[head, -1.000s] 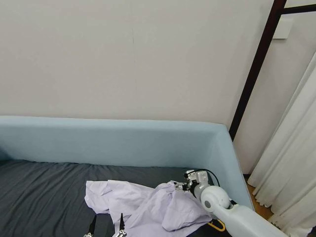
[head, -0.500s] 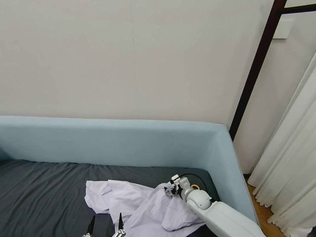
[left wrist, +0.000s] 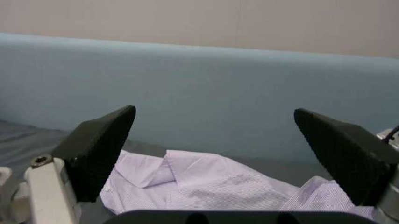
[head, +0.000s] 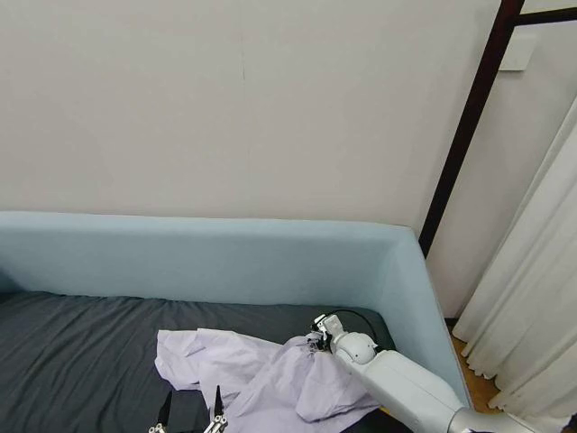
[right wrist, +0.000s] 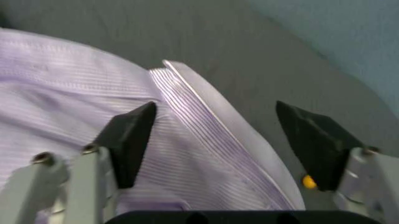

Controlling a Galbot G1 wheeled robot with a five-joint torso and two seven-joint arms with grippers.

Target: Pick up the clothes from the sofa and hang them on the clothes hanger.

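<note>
A crumpled lilac striped shirt (head: 261, 372) lies on the sofa's dark grey seat (head: 81, 343). My right gripper (head: 315, 341) is down at the shirt's far right edge, open, its fingers (right wrist: 131, 140) straddling a raised fold of the shirt (right wrist: 206, 140) close below. My left gripper (head: 191, 417) is at the view's bottom edge, just in front of the shirt, open with empty fingers (left wrist: 100, 149). In the left wrist view the shirt (left wrist: 206, 186) lies ahead, its collar showing.
The light blue sofa back (head: 207, 257) and its right arm (head: 419, 307) wall in the seat. A dark hanger-rack pole (head: 464, 126) rises at the right, beside white curtains (head: 541, 298). A small yellow object (right wrist: 307, 181) lies on the seat by the shirt.
My right arm has swung left and forward, bringing its gripper from beside the shirt's right end down onto the fold. The shirt and left gripper have barely moved.
</note>
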